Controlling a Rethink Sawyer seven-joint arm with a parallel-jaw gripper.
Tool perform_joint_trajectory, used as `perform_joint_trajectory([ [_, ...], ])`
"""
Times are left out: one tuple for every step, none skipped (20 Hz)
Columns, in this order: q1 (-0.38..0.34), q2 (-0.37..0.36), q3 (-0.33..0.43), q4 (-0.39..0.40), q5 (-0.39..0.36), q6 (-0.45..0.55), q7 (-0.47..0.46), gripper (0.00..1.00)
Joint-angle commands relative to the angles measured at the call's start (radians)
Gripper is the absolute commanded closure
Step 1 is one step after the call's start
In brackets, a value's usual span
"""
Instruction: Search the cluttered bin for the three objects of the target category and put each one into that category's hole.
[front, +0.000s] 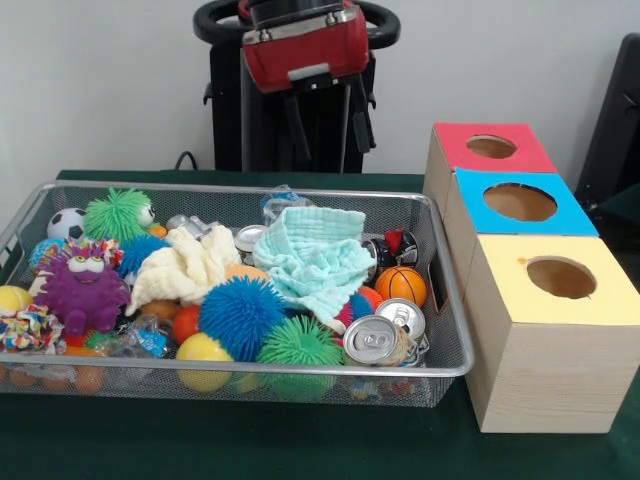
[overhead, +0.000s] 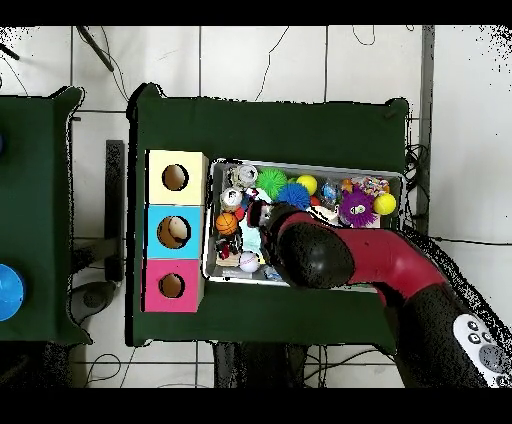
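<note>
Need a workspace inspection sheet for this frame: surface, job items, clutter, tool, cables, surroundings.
Surface: green table, bare in front of the bin.
Job's things: wire mesh bin full of mixed items; beside it three wooden boxes with a round hole each, yellow box, blue box, red box.
Clutter: drink cans, mini basketball, soccer ball, purple monster toy, blue spiky ball, mint cloth, cream cloth.
Tool: tool hangs above the bin's far side, holding nothing; it is open.
Cables: several on the floor beyond the table.
Surroundings: second green table alongside.
</note>
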Motion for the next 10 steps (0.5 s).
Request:
perform_joint_trajectory([
  [0.019,0.013,0.020,-0.108,-0.114,0.271,-0.246,0.00],
  [0.039,0.013,-0.006,-0.144,-0.165,0.320,-0.269,0.00],
  [0.054,0.013,-0.025,-0.164,-0.190,0.352,-0.266,0.00],
  [0.070,0.013,-0.044,-0.185,-0.215,0.383,-0.262,0.00],
  [0.071,0.013,-0.045,-0.193,-0.227,0.399,-0.258,0.00],
  [0.071,0.008,-0.047,-0.197,-0.239,0.407,-0.248,0.00],
  [0.070,0.008,-0.042,-0.197,-0.248,0.408,-0.236,0.00],
  [0.073,0.004,-0.046,-0.199,-0.262,0.424,-0.224,0.00],
  [0.083,0.013,-0.053,-0.216,-0.281,0.445,-0.214,0.00],
  [0.099,0.006,-0.073,-0.225,-0.306,0.460,-0.178,0.00],
])
